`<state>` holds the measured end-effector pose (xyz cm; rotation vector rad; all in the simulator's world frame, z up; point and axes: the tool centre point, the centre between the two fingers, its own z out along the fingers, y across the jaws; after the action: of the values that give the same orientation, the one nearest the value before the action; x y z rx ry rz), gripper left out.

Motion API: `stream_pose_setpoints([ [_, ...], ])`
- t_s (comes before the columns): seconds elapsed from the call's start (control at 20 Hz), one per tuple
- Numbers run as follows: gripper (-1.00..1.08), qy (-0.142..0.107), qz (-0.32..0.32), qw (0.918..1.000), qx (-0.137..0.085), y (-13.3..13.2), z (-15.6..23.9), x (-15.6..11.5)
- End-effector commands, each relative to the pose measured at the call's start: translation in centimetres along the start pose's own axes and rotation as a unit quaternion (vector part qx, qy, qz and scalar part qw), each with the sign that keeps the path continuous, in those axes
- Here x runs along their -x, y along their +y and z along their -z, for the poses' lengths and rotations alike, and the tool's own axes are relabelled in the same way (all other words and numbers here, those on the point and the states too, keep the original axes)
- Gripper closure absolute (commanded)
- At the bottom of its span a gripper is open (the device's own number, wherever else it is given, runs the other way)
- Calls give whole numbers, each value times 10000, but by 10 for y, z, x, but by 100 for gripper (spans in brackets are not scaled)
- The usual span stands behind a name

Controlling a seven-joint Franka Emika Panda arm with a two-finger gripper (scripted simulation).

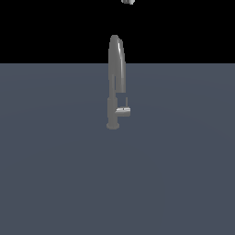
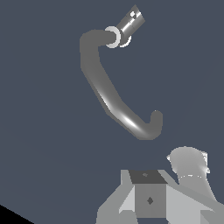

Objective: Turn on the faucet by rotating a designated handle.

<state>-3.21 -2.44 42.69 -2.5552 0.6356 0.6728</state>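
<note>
The floor (image 1: 55, 174) is a flat, matte slate-blue plane without texture or seams, filling the lower part of the exterior view beneath a plain black background. On it, near the middle of that view, stands the faucet (image 1: 115, 78): a slim, smooth grey metal tap with a dull satin sheen, a small round base resting on the floor, a vertical stem, and a high arched spout that reads from this angle as a tapered, rounded blade catching a pale highlight along its edge toward the exterior view's right. From above, in the wrist view, the faucet (image 2: 107, 94) appears as a long curved tube ending in a hooked tip, with a bright streak along the bend. The handle (image 1: 123, 111) is a short polished cylinder stub jutting from the lower stem toward the exterior view's right, with a thin upright rod at its end; in the wrist view the handle (image 2: 130, 22) shows as a glossy stub beside a pale ring collar. Only a small pale fragment of the gripper (image 1: 128, 2) shows at the exterior view's top edge, well above and apart from the faucet; whether its fingers are apart or together cannot be told.
</note>
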Motion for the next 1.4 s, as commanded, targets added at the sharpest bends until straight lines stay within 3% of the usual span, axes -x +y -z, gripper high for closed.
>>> stream_pose_setpoints([
  [0.0,108,-188,-148,9996,-151,-2,-3,-16],
  [0.35,108,-716,-567,9942,-573,-7,-13,-61],
  [0.7,108,-1256,-994,9819,-1005,-8,-28,-105],
  [1.05,108,-1805,-1433,9622,-1448,-8,-48,-149],
  [1.35,108,-2281,-1817,9388,-1834,-6,-69,-186],
])
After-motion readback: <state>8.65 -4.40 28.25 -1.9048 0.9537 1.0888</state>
